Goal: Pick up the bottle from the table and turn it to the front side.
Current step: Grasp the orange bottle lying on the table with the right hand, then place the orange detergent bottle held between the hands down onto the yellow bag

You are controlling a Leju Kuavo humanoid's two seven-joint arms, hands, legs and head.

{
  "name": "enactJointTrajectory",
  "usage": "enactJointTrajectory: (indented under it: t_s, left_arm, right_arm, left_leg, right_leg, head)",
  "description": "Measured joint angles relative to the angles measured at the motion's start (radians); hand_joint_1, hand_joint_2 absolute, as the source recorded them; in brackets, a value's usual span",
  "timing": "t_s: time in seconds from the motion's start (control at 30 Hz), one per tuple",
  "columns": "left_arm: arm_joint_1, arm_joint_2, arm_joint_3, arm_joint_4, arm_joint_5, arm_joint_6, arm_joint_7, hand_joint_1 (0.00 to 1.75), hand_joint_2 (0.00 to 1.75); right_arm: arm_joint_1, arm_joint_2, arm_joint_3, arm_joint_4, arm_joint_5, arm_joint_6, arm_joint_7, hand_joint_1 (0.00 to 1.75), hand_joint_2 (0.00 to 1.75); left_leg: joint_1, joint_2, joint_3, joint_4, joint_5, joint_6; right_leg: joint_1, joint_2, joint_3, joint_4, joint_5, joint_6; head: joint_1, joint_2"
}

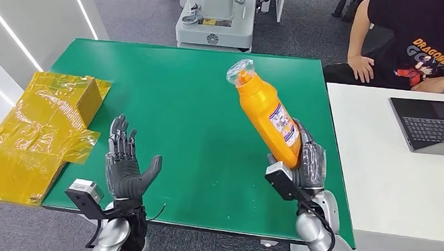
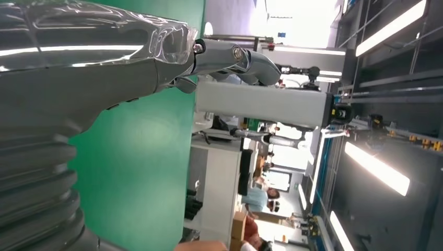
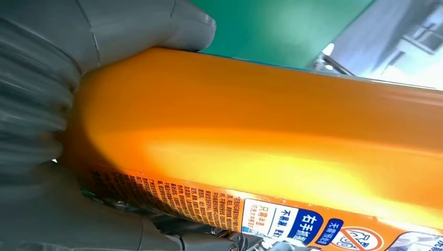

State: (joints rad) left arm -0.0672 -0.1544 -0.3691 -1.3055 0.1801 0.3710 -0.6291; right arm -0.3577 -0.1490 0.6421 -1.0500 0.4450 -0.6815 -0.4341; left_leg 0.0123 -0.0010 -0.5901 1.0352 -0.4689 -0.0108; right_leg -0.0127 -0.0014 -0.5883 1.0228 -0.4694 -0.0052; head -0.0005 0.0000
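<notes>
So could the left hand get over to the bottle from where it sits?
Probably yes: the left hand is open and empty, and bare green table lies between it and the bottle in the right hand.

Bottle point(image 1: 265, 112) base hidden inside right hand point(image 1: 309, 161); label point(image 1: 284, 124) print too small to read in the head view, but large print legible in the right wrist view.

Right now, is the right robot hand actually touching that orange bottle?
Touching. The head view shows the right robot hand wrapped round the orange bottle's base; the right wrist view shows its thumb pressed against it.
</notes>
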Motion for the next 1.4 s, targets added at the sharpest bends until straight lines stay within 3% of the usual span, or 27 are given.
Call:
enactJointTrajectory:
  t_s: [0.1,0.27,0.53,1.03,1.4]
  left_arm:
    - [-0.009,0.001,-0.014,0.007,0.03,-0.044,0.011,0.0,1.75]
    - [-0.027,0.01,-0.044,0.022,0.151,-0.231,0.059,0.0,1.75]
    - [-0.054,0.022,-0.07,0.043,0.172,-0.331,0.112,0.0,1.75]
    - [-0.124,0.018,-0.087,0.088,0.146,-0.341,0.135,0.0,1.75]
    - [-0.127,0.017,-0.086,0.094,0.149,-0.355,0.145,0.0,1.75]
  right_arm:
    - [0.04,0.027,-0.004,-0.014,0.042,-0.01,-0.046,1.75,1.75]
    - [0.052,0.046,0.008,-0.027,0.082,-0.006,-0.058,1.75,1.75]
    - [0.044,0.06,0.04,-0.037,0.078,0.032,-0.074,1.75,1.75]
    - [-0.007,0.078,0.135,-0.038,0.095,0.365,-0.057,1.75,1.75]
    - [-0.034,0.079,0.158,-0.012,0.096,0.498,-0.039,1.75,1.75]
  left_leg:
    - [0.0,0.0,0.0,-0.001,0.0,0.0]
    - [0.0,0.0,0.0,-0.001,0.0,0.0]
    - [0.0,0.0,0.0,-0.001,0.0,0.0]
    - [0.0,0.0,0.0,-0.001,0.0,0.0]
    - [0.0,0.0,0.0,-0.001,0.0,0.0]
  right_leg:
    - [0.0,0.0,0.0,0.0,0.0,0.0]
    - [0.0,0.0,0.0,0.0,0.0,0.0]
    - [0.0,0.0,0.0,0.0,0.0,0.0]
    - [0.0,0.0,-0.001,0.0,0.0,0.0]
    - [0.0,0.0,-0.001,0.0,0.0,0.0]
  head:
    - [0.0,0.0]
    - [0.0,0.0]
    - [0.0,0.0]
    - [0.0,0.0]
    - [0.0,0.0]
